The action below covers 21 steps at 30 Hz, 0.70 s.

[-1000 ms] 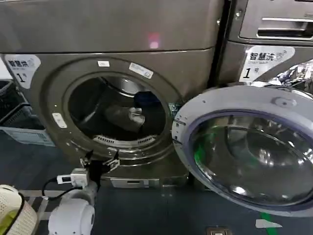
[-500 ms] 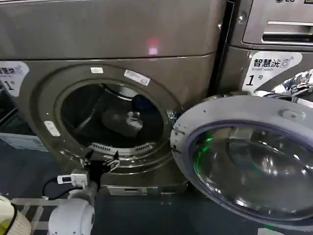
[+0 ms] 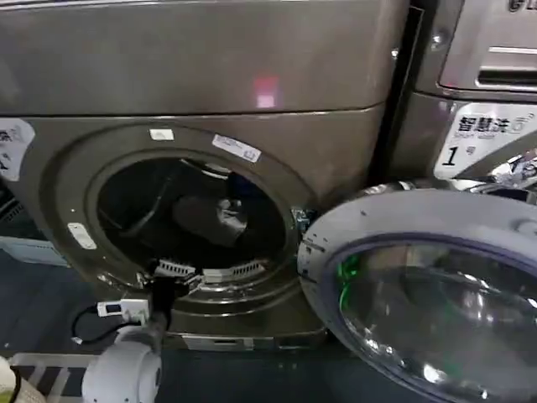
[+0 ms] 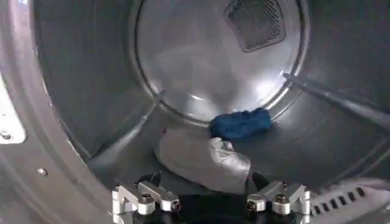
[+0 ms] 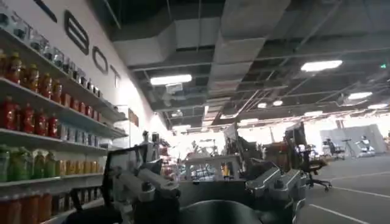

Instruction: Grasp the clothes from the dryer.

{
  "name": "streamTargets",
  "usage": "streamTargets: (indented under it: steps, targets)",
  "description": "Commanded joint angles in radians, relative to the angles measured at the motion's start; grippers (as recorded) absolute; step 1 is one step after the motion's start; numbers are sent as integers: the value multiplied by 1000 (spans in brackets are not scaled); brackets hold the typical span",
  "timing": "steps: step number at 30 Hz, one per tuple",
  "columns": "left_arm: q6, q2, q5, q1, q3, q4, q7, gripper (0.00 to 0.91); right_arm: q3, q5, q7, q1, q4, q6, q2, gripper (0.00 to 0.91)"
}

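The clothes point(image 4: 210, 159) lie just ahead of my left gripper point(image 4: 210, 201), its jaws wide apart; I risk pinching only 1 loose fold.

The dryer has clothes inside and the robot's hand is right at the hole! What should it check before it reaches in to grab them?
1. Door out of the way: ok. The round glass-fronted door is swung open to the right of the bronze-grey metal dryer.
2. Clothes in sight: ok. The soft pale grey-white garment lies on the drum floor, the small dark navy-blue garment just behind it, touching.
3. Left gripper ready: ok. Its fingers are spread wide at the porthole's lower rim, nothing between them.
4. Path to the grey garment: ok. Nothing stands between gripper and cloth.
5. Right gripper out of the way: ok. It points into the room, away from the drum, fingers apart.
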<state>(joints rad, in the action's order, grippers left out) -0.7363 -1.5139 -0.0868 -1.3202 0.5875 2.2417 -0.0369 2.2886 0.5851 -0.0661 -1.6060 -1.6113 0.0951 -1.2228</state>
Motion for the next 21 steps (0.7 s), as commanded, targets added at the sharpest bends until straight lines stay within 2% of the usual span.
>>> streamTargets:
  steps: [1,11,21]
  targets:
    - [-49,0,-30,20,3,-22,13,907,-6,-13,-4,2,-3,-14,-4,907]
    - [-49,8,-26,174,1,-171,-30,907,-19,-12,-2,9,3,-19,1,907]
    - [-49,7,-68,444,3,-496,-61,907,-18,-12,2,6,12,-24,12,907]
